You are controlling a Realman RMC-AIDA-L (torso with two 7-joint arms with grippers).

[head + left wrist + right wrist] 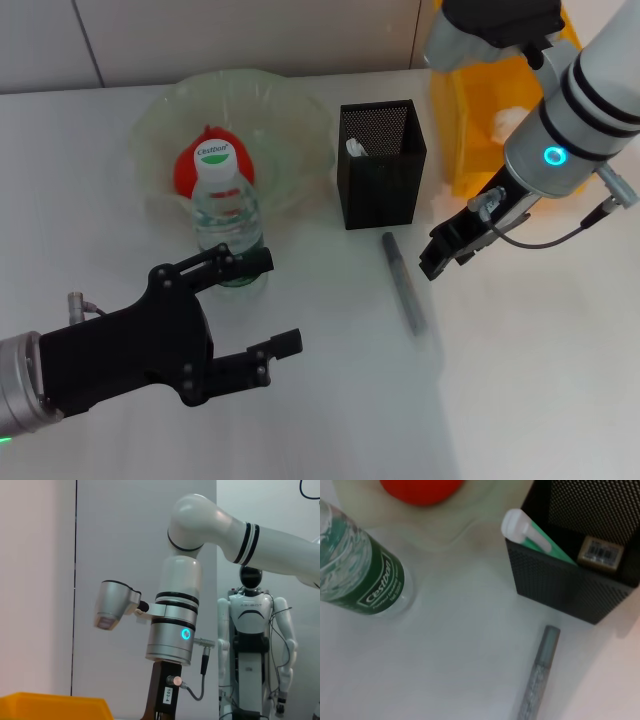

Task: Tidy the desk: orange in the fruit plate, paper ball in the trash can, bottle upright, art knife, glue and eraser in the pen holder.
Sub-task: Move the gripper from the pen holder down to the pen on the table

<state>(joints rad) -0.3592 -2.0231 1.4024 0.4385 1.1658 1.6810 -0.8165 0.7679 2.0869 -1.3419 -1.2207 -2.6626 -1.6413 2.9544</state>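
The orange (192, 168) lies in the translucent fruit plate (290, 120). In front of it the bottle (228, 212) stands upright, green label and white cap. My left gripper (278, 305) is open just in front of the bottle, holding nothing. The black mesh pen holder (380, 190) contains the green glue (532, 534) and the eraser (600, 555). The grey art knife (405, 283) lies flat on the table before the holder. My right gripper (448, 255) hovers open beside the knife. A paper ball (505, 122) shows in the yellow trash can (470, 140).
The trash can stands at the back right, close behind my right arm. The pen holder sits between the plate and the can. White tabletop (540, 380) stretches in front of the knife. The left wrist view shows only the right arm, the trash can, a wall and a distant robot (252, 645).
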